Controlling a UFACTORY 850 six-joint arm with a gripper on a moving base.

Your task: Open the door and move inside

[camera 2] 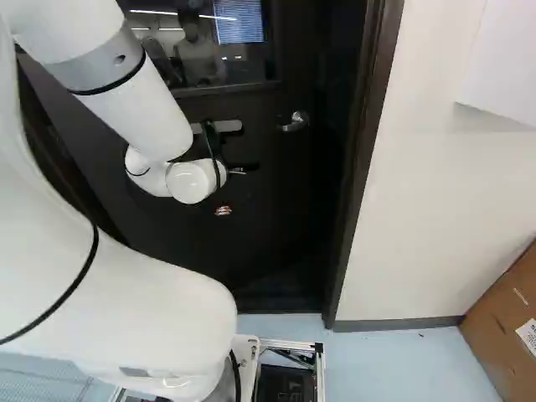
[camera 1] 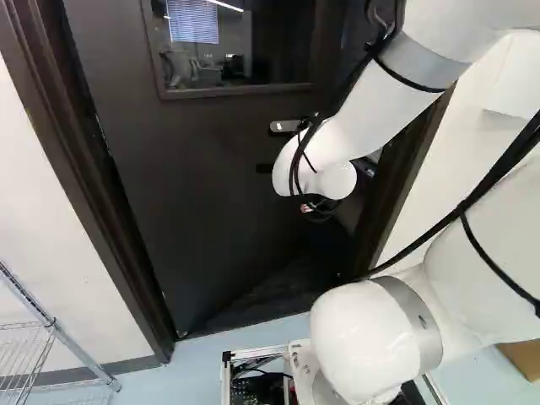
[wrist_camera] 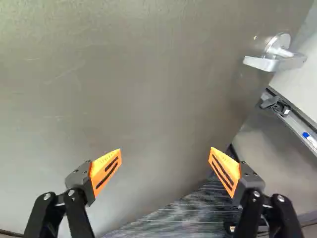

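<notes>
The dark door (camera 1: 211, 194) with a window stands partly open, swung away from the base; its lower edge runs aslant to the sill in the left base view. Its silver lever handle (camera 2: 295, 123) shows to the right of my gripper (camera 2: 223, 210), which is mostly lost against the dark door. In the wrist view my gripper (wrist_camera: 165, 168) is open, its orange-padded fingers wide apart with nothing between them. The door face (wrist_camera: 148, 89) lies ahead of it, and the handle (wrist_camera: 276, 55) is beyond the right-hand finger, near the door's free edge. Whether the fingers touch the door I cannot tell.
Dark frame posts (camera 1: 93, 202) (camera 2: 360, 176) flank the doorway. A wire rack (camera 1: 51, 325) stands at the left, a cardboard box (camera 2: 507, 318) at the right wall. Past the door's edge show dark ribbed flooring (wrist_camera: 178, 215) and a rail or ledge (wrist_camera: 294, 124).
</notes>
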